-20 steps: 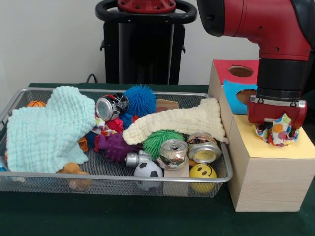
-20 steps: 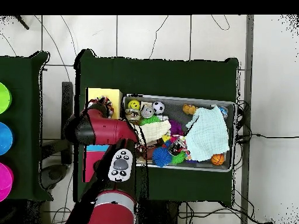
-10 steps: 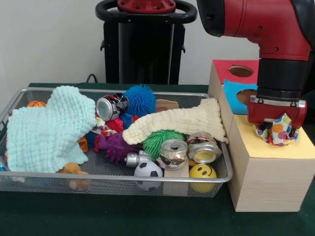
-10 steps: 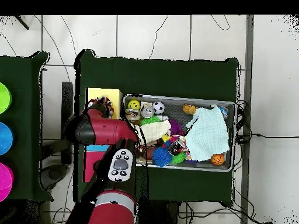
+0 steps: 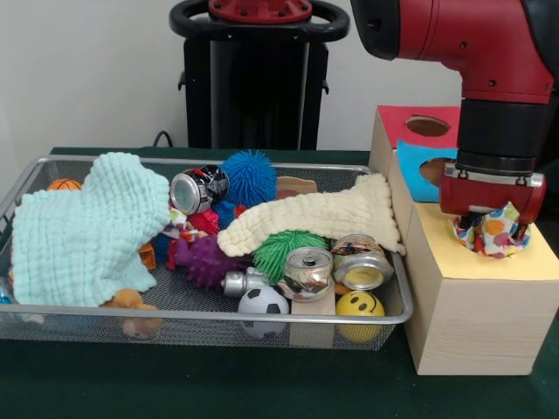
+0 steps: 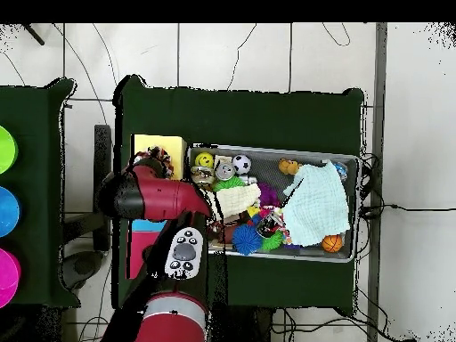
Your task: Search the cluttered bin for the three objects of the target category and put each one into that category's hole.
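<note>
My gripper (image 5: pixel 491 237) hangs over the top of the pale wood box with the yellow face (image 5: pixel 454 262), right of the wire mesh bin (image 5: pixel 201 312). It is open at a white dotted cloth (image 5: pixel 494 232), whose lower end rests on the yellow face and hides the hole. A scrap of another dotted cloth (image 5: pixel 182 229) peeks out in the bin between the mint-green cloth and a purple spiky toy. In the overhead view the arm (image 6: pixel 156 198) covers the gripper; the yellow box (image 6: pixel 158 144) and the bin (image 6: pixel 267 150) show.
The blue-faced box (image 5: pixel 417 173) and the red-faced box (image 5: pixel 403 122) stand behind the yellow one. The bin holds a mint-green knit cloth (image 5: pixel 83 227), a cream knit cloth (image 5: pixel 314 218), cans (image 5: pixel 307 271), spiky balls (image 5: pixel 248 177), a football (image 5: pixel 262 305) and a smiley ball (image 5: pixel 360 307).
The gripper stays at about the same height over the yellow box. The dotted cloth stays at about the same spot on the box top.
</note>
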Tool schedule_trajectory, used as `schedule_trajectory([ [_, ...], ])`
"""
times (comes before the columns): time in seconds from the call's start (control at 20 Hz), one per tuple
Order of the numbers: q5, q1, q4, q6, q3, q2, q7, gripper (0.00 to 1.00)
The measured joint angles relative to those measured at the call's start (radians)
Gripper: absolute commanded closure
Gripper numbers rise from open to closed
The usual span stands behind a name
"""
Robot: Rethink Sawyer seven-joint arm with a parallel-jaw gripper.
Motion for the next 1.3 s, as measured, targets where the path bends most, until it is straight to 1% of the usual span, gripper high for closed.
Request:
schedule_trajectory([
  [0.35,0.001,0.002,0.001,0.079,-0.005,-0.029,0.0,0.0],
  [1.3,0.0,0.003,0.002,0.153,-0.012,-0.062,0.0,0.0],
])
